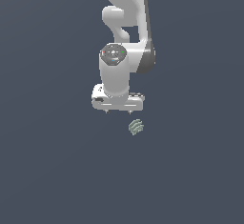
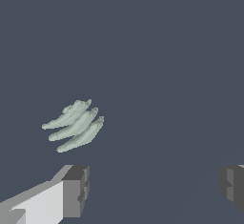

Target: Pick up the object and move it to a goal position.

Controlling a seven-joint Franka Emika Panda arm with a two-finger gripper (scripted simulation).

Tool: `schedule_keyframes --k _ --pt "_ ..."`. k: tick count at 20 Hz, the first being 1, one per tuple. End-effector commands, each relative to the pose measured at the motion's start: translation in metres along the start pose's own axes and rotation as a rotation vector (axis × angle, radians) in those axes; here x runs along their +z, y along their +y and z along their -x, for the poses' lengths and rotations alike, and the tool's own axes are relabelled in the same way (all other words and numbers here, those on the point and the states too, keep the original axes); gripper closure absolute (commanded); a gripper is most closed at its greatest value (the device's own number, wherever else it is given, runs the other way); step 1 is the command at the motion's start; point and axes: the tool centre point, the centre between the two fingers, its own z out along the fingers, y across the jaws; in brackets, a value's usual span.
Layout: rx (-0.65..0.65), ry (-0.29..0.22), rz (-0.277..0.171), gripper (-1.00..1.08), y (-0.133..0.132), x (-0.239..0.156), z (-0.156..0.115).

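The object (image 1: 136, 127) is a tiny pale grey-green lump with ridged, layered sides, lying on the dark floor just below and to the exterior view's right of the white gripper (image 1: 118, 110). In the wrist view the object (image 2: 75, 124) shows as three curved ridges, apart from the fingers and outside the gap between them. The gripper (image 2: 152, 189) is open and empty, with one grey fingertip (image 2: 76, 189) near the object and the other fingertip (image 2: 232, 186) far across. The gripper hangs pointing down, above the floor.
The white arm (image 1: 126, 23) rises behind the gripper toward the top of the exterior view. The floor (image 1: 57, 170) is a plain dark grey-blue surface.
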Motion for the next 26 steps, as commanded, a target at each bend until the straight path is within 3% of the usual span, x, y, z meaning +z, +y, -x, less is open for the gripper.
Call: schedule_keyframes --k 1,7,18,26 --pt "-0.024 0.001 0.002 -0.92 -0.003 0.003 -0.001" --pt "-0.143 0.008 0.012 -0.92 -0.019 0.015 -0.004" --pt "-0.482 0.028 0.030 -0.92 -0.067 0.048 -0.009" --pt "-0.602 0.037 0.033 -0.92 -0.085 0.060 -0.009"
